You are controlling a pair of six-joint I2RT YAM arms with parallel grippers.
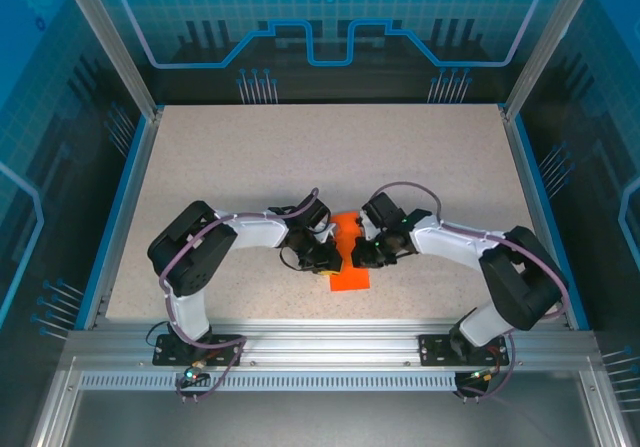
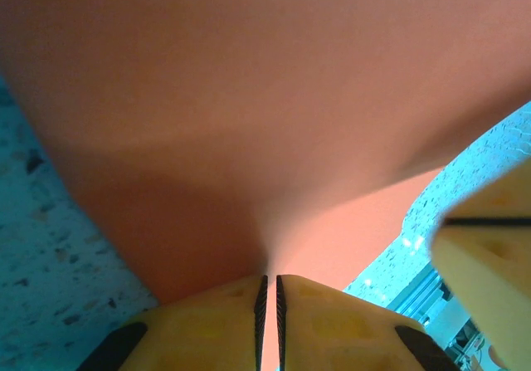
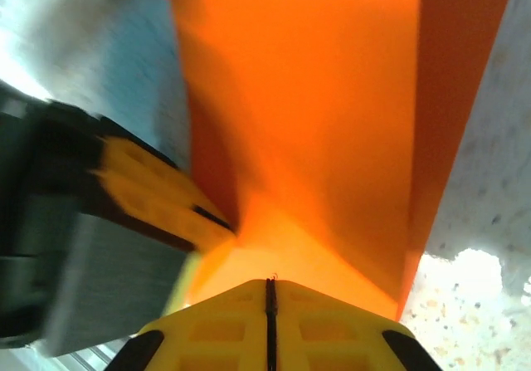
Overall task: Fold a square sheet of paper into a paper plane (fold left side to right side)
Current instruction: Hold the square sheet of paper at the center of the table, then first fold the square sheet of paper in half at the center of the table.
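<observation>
orange paper (image 1: 350, 273) folded overhead, close-up left claw (image 2: 268, 284), right claw (image 3: 270, 286) pinching it

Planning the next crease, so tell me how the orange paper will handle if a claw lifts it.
Probably floppy: the orange paper bows above the left claw. Likely very light, being thin. Creases meeting at the right claw may stiffen it slightly.

1 overhead, 2 close on paper (image 1: 349, 270)
</observation>
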